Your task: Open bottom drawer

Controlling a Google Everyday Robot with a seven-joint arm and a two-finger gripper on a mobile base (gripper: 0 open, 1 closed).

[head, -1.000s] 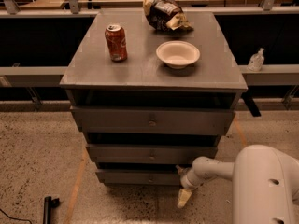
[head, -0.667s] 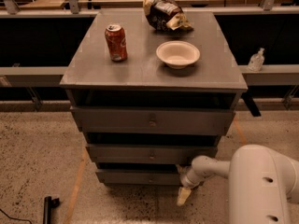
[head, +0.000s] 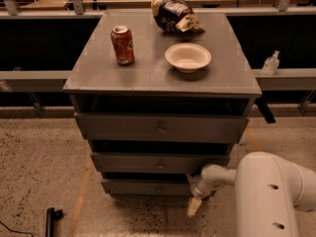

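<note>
A grey wooden cabinet has three stacked drawers. The bottom drawer (head: 143,187) is the thinnest front, lowest, with a small round centre knob (head: 159,189). Above it are the mid-sized front (head: 158,163) and the widest top front (head: 160,128). My gripper (head: 194,206) hangs at the end of the white arm (head: 217,176), in front of the bottom drawer's right end and slightly below it, close to the floor. One pale fingertip (head: 193,207) shows, pointing down.
On the cabinet top (head: 98,73) stand a red soda can (head: 122,44), a white bowl (head: 188,57) and a crumpled chip bag (head: 174,10). A sanitizer bottle (head: 270,63) sits on the right ledge. A black object (head: 50,220) lies on the speckled floor at left.
The arm and gripper have stayed at the bottom drawer's right end. The drawers and the things on top have not moved.
</note>
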